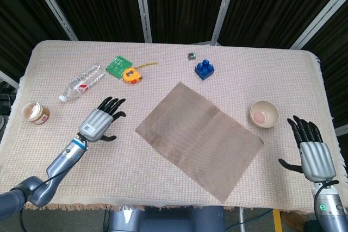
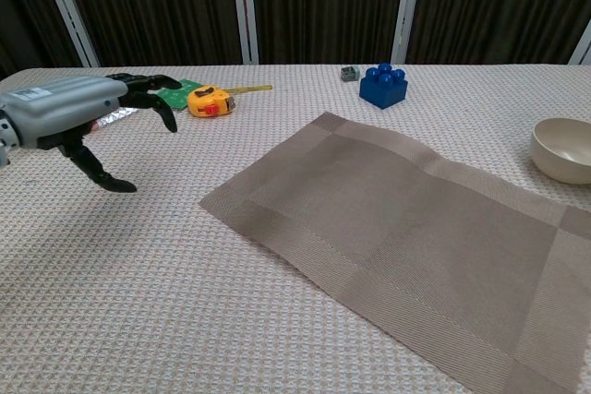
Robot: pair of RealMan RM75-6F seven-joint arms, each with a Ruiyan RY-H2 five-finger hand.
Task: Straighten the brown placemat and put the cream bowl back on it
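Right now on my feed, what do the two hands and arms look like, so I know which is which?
Both match: the left hand and right hand have silver-grey ribbed backs with black fingers and thumbs. The left hand carries a small white label, and its grey arm has a blue ring at the wrist. The right wrist shows a dark cable and a small green light below it.

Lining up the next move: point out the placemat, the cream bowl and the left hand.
brown placemat [image 1: 199,138], head view, middle of mat.
cream bowl [image 1: 264,114], head view, inside.
left hand [image 1: 100,123], head view, back of hand.
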